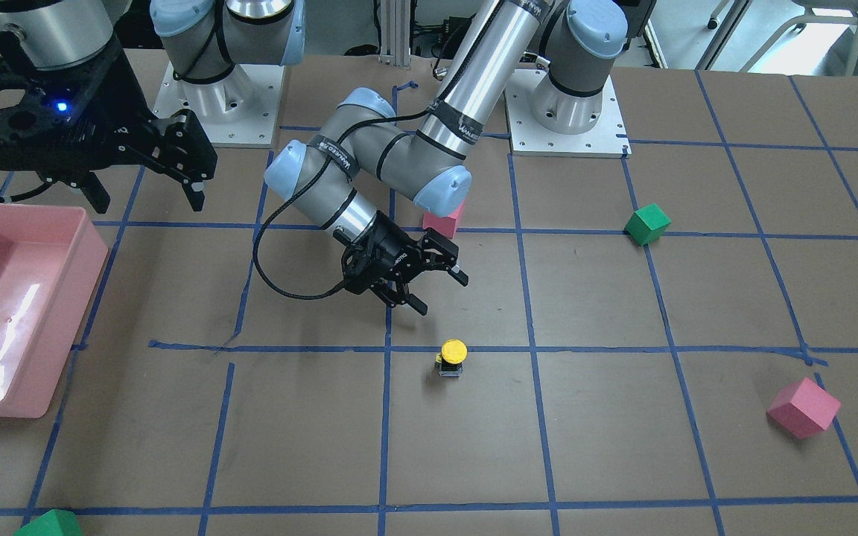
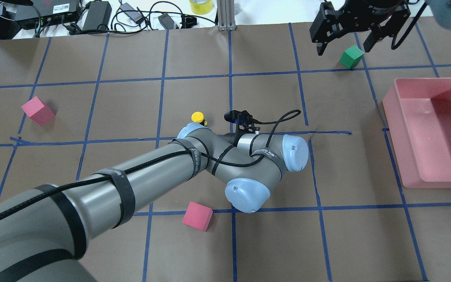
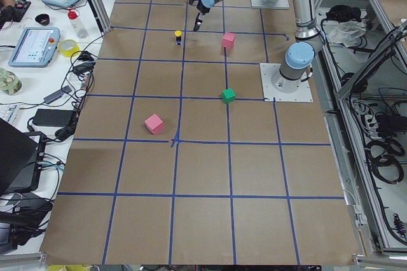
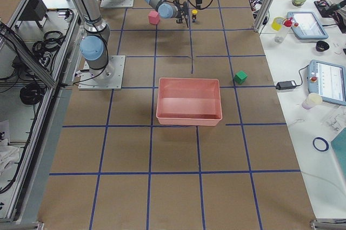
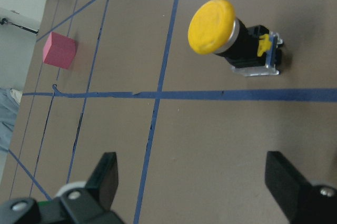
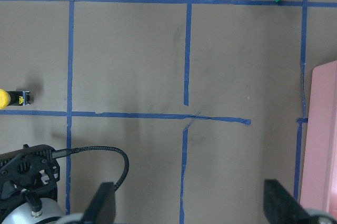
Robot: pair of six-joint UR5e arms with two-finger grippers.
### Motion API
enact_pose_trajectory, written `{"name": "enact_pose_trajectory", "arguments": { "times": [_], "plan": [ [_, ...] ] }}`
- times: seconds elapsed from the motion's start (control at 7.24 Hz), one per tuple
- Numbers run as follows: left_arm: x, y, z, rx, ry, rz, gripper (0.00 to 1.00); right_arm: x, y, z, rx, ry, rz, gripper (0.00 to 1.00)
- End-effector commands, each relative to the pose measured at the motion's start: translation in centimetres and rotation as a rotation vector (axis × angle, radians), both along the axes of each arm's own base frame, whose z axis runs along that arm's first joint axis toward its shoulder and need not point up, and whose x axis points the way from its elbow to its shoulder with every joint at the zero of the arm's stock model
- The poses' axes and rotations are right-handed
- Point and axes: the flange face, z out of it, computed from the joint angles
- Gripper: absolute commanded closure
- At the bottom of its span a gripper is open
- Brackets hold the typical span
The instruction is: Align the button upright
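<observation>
The button (image 1: 453, 358) stands on the table just beyond a blue tape line, with its yellow cap on top, black body and whitish base below. It also shows in the overhead view (image 2: 197, 116) and the left wrist view (image 5: 231, 34). My left gripper (image 1: 440, 292) is open and empty. It hovers a short way from the button on the robot's side, not touching it, with both fingers (image 5: 105, 177) apart. My right gripper (image 1: 146, 195) is open and empty, held high beside the pink bin and far from the button.
A pink bin (image 1: 64, 313) stands on the table on my right side. A pink cube (image 1: 444, 220) lies under my left forearm, and another pink cube (image 1: 803, 407) and a green cube (image 1: 647, 224) lie on my left side. A second green cube (image 2: 351, 56) sits near the pink bin.
</observation>
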Motion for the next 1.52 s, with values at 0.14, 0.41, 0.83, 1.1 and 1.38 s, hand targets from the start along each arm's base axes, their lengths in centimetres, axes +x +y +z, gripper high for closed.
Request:
{"name": "enact_pose_trajectory", "arguments": {
  "times": [0.14,0.41,0.83,1.1,1.38],
  "plan": [
    [4.3,-1.0,6.9,0.147,0.145,0.052,0.00,0.1,0.1,-0.8,0.010,-0.004,0.000,0.00],
    [8.9,-3.3,12.3,0.228,0.248,0.032,0.00,0.2,0.1,-0.4,-0.001,-0.006,0.000,0.00],
    [19.6,-8.5,24.8,0.270,0.454,0.203,0.00,0.2,0.2,-0.2,-0.007,-0.006,0.000,0.00],
    [22.3,-9.9,28.1,0.285,0.659,0.235,0.00,0.2,0.2,-0.2,-0.005,-0.006,0.000,0.00],
    [28.0,-10.8,27.8,0.366,0.779,0.173,0.00,0.2,0.3,0.1,-0.010,-0.005,0.000,0.00]
  ]
}}
